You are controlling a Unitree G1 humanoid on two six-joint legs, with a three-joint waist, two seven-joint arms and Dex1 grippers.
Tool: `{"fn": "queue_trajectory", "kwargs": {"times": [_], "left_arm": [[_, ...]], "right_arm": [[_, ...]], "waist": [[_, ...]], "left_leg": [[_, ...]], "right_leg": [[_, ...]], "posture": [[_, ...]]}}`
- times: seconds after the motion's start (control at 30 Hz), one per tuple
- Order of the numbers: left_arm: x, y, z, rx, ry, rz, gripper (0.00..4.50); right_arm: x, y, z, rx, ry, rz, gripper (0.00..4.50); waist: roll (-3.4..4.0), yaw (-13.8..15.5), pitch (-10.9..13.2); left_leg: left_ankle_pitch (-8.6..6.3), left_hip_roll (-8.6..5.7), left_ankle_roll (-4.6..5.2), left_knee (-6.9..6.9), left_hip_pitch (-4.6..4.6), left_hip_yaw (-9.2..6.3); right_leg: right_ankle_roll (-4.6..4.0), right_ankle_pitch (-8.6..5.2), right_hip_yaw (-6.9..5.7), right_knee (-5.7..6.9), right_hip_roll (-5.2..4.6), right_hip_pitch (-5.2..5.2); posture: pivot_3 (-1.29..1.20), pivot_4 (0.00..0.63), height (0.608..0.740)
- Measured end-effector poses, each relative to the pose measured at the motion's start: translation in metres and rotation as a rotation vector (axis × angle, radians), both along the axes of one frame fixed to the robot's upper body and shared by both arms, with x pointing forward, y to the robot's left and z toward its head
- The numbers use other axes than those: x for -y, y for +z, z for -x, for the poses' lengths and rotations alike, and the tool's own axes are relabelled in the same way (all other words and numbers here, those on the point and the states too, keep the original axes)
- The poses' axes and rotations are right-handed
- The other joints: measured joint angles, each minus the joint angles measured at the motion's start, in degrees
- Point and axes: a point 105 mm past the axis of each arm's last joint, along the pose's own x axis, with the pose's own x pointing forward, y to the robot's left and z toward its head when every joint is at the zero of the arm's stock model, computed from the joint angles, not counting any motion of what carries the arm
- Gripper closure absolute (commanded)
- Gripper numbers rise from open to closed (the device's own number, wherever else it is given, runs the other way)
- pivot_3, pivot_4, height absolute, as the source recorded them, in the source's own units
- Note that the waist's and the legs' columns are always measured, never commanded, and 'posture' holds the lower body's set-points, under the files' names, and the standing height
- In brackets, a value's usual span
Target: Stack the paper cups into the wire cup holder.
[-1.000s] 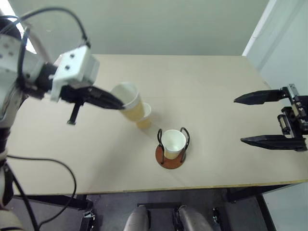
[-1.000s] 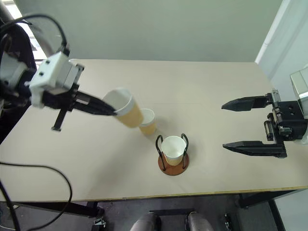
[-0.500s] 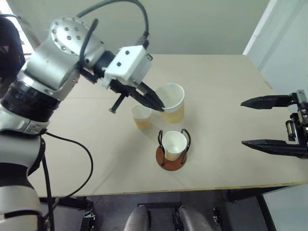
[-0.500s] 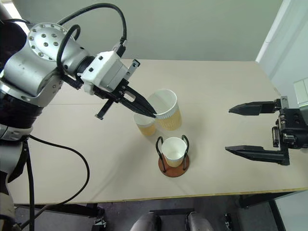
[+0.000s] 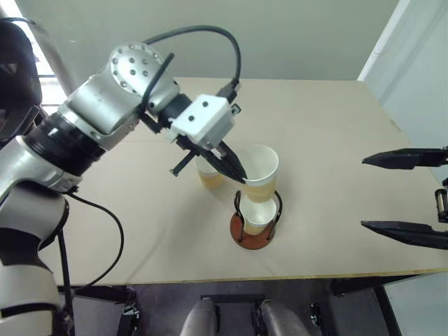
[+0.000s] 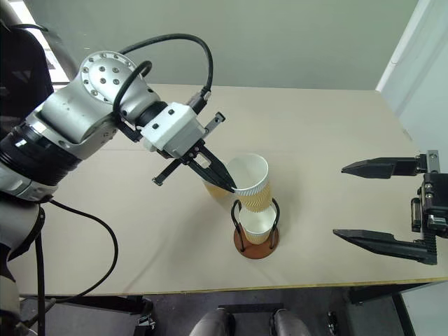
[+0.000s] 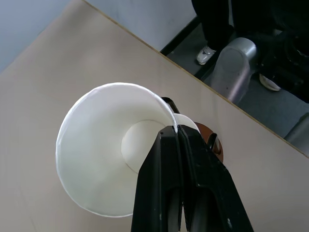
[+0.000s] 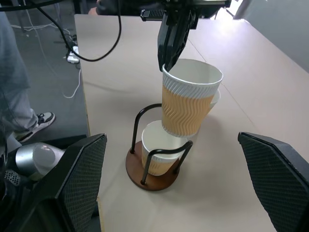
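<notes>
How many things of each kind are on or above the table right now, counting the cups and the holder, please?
Paper cups: 3, namely one held by the left gripper at its rim, one in the holder, one on the table behind.
Wire cup holder: 1.
Total: 4.
</notes>
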Motion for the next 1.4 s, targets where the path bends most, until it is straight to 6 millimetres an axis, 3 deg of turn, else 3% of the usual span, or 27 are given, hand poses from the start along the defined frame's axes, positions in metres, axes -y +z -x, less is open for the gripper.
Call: {"fn": "queue_trajectory", "kwargs": {"times": [0.43,1.0,1.13,1.4], "left_arm": [[0.01,-0.021,0.003,-0.035,-0.069,-0.052,4.44],[0.009,-0.028,-0.006,0.017,-0.065,-0.082,4.44],[0.009,-0.028,-0.007,0.022,-0.069,-0.084,3.54],[0.013,-0.031,-0.013,0.045,-0.064,-0.088,0.5]], "right_arm": [[0.0,0.001,0.008,-0.006,-0.038,0.008,0.0],[-0.002,0.0,0.009,0.01,-0.063,0.023,0.0],[-0.002,0.0,0.008,0.017,-0.072,0.022,0.0],[-0.002,0.001,0.008,0.025,-0.07,0.02,0.0]], "waist": [[0.02,0.11,0.0],[0.06,0.19,0.0],[0.06,0.19,0.0],[0.06,0.23,0.0]], "left_leg": [[-0.12,-0.01,0.18,0.41,-0.13,0.03],[-0.2,-0.04,0.31,0.59,-0.25,0.05],[-0.2,-0.04,0.32,0.59,-0.25,0.05],[-0.21,-0.04,0.34,0.61,-0.26,0.06]], "right_leg": [[0.19,0.11,0.0,0.0,0.01,0.03],[0.33,0.23,0.0,-0.04,-0.04,0.03],[0.34,0.23,0.0,-0.04,-0.04,0.03],[0.37,0.25,0.0,-0.04,-0.05,0.02]], "posture": [[0.0,0.15,0.74],[0.0,0.15,0.74],[0.0,0.15,0.74],[0.0,0.15,0.74]]}}
